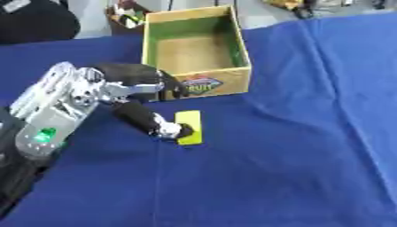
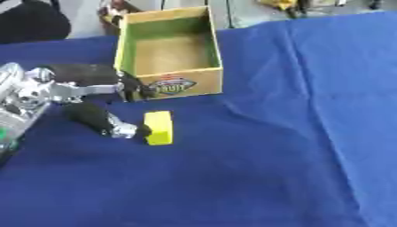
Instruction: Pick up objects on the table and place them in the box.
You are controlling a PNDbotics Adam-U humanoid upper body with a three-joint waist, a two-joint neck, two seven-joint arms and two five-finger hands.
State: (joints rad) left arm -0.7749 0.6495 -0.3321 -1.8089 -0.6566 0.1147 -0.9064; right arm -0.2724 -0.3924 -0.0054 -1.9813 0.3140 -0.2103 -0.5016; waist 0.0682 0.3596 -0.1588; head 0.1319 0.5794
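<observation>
A flat yellow block (image 2: pixel 158 127) lies on the blue cloth of the bench (image 2: pixel 271 155), just in front of the open cardboard box (image 2: pixel 167 48). The left robot hand (image 1: pixel 136 99) reaches beside the block, its thumb tip seemingly touching it, fingers spread and clamped on nothing.

Matt blue cloth (image 1: pixel 294 133) covers the table; the box (image 1: pixel 232 82) looks like cardboard; the yellow block (image 2: pixel 158 127) seems smooth plastic.

We see even, fairly bright light from overhead. Both views are soft and blurred throughout. The blue tablecloth (image 1: pixel 294 133) shows gentle fold shading, the left hand (image 1: pixel 136 91) casts faint shadow, and its silver parts catch mild glare.
</observation>
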